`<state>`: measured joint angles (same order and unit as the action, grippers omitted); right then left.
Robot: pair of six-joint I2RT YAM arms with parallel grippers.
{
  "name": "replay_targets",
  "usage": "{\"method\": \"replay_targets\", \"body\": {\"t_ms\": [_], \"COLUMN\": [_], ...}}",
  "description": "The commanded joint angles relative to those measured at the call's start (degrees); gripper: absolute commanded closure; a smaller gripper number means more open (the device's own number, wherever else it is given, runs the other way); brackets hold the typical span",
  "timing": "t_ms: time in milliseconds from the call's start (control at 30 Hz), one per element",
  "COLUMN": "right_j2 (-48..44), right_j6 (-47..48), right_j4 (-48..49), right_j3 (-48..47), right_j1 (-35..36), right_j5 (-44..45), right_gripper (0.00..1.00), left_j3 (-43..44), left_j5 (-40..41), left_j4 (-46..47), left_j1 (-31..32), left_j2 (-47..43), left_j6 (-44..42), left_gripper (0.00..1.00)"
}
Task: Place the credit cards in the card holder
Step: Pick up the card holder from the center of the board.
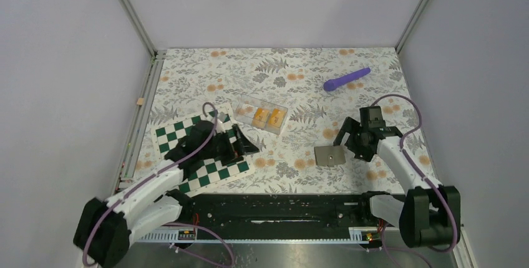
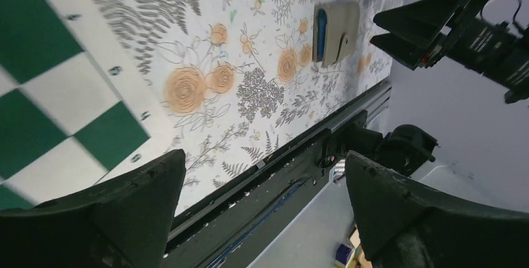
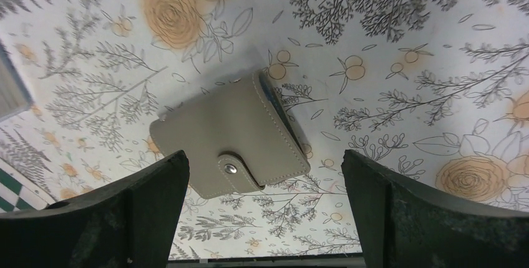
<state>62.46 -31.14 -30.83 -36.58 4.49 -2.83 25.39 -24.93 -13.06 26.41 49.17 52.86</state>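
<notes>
Two orange-yellow credit cards (image 1: 261, 116) (image 1: 275, 116) lie side by side in a clear plastic tray (image 1: 248, 105) at the table's middle. The card holder (image 1: 329, 154) is a grey-beige wallet, folded shut with a snap tab, lying flat right of centre; it also shows in the right wrist view (image 3: 231, 140) and the left wrist view (image 2: 337, 31). My right gripper (image 1: 347, 145) (image 3: 265, 156) hangs open just right of the holder, nothing between its fingers. My left gripper (image 1: 246, 143) (image 2: 263, 159) is open and empty over the chessboard's right edge.
A green-and-white chessboard (image 1: 178, 132) lies at the left under the left arm. A purple rod (image 1: 347, 79) rests at the back right. Grey walls close the table on three sides, and a black rail (image 1: 281, 209) runs along the near edge.
</notes>
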Motion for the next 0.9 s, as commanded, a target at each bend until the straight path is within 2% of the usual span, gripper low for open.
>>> {"method": "replay_targets", "body": {"t_ms": [0, 167, 267, 400, 567, 667, 867], "right_j2": [6.01, 12.68, 14.81, 15.13, 17.18, 17.90, 12.50], "right_j6": [2.80, 3.70, 3.02, 2.14, 1.23, 4.42, 7.61], "right_j4": [-3.31, -3.81, -2.68, -2.35, -2.19, -6.01, -13.21], "right_j3": [-3.30, -4.66, -3.64, -2.29, -4.22, -8.50, -13.16], "right_j1": [-0.21, -0.18, -0.05, 2.44, 11.92, 17.91, 17.92], "right_j5": [-5.23, -14.70, -20.34, -23.18, -22.77, -20.18, -7.78], "right_gripper": [0.01, 0.16, 0.25, 0.27, 0.27, 0.27, 0.22], "left_j3": [4.38, 11.20, 14.30, 15.43, 13.89, 12.79, 12.21], "left_j5": [4.45, 5.82, 6.20, 6.90, 8.52, 9.36, 9.96], "left_j4": [15.25, 17.70, 17.82, 17.70, 17.27, 17.33, 18.22], "left_j1": [8.48, 14.42, 16.27, 16.85, 16.94, 16.99, 18.02], "left_j2": [10.71, 22.26, 24.54, 24.61, 23.03, 22.34, 23.46], "left_j6": [5.21, 5.92, 6.03, 6.03, 6.30, 7.00, 8.45], "left_gripper": [0.01, 0.03, 0.03, 0.03, 0.03, 0.03, 0.03]}}
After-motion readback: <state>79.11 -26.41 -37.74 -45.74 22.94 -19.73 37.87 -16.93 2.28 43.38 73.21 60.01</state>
